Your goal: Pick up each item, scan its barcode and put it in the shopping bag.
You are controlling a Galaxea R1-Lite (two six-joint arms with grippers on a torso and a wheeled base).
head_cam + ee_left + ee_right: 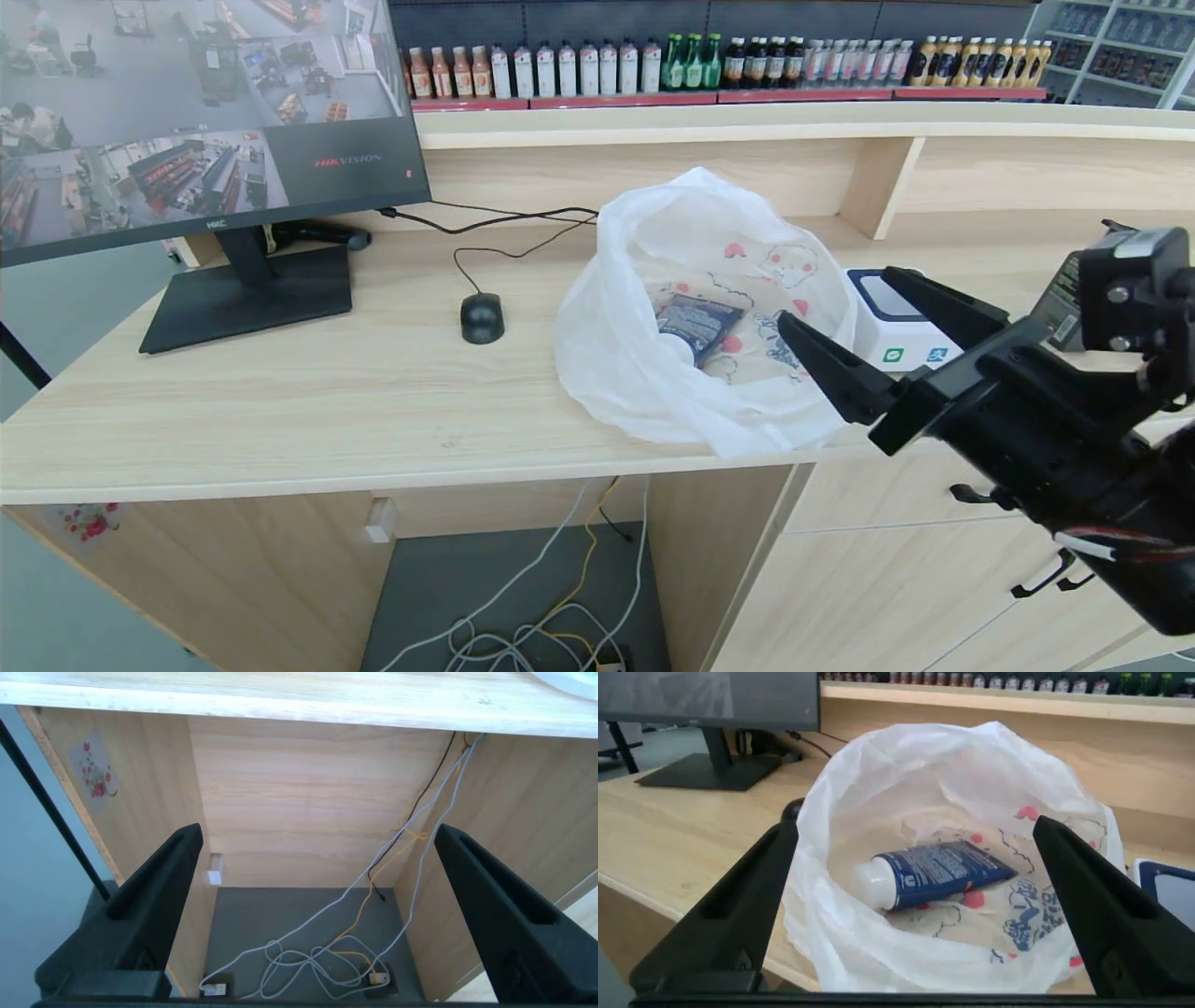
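Observation:
A white plastic shopping bag (pixel 644 373) stands open on the wooden counter (pixel 327 392), with a dark blue tube with a white cap (pixel 695 327) lying inside it. In the right wrist view the tube (pixel 934 873) rests on the bag's (pixel 840 812) printed bottom. My right gripper (pixel 850 322) hovers open and empty at the bag's right side, its fingers pointing toward the bag's mouth. My left gripper (pixel 318 915) is open and empty below the counter edge, facing the cable space under the desk.
A white barcode scanner box (pixel 901 327) stands just right of the bag. A black mouse (pixel 482 317) and a monitor on its stand (pixel 205 140) sit to the left. Loose cables (pixel 327 961) lie under the counter. Bottles line the far shelf (pixel 709 65).

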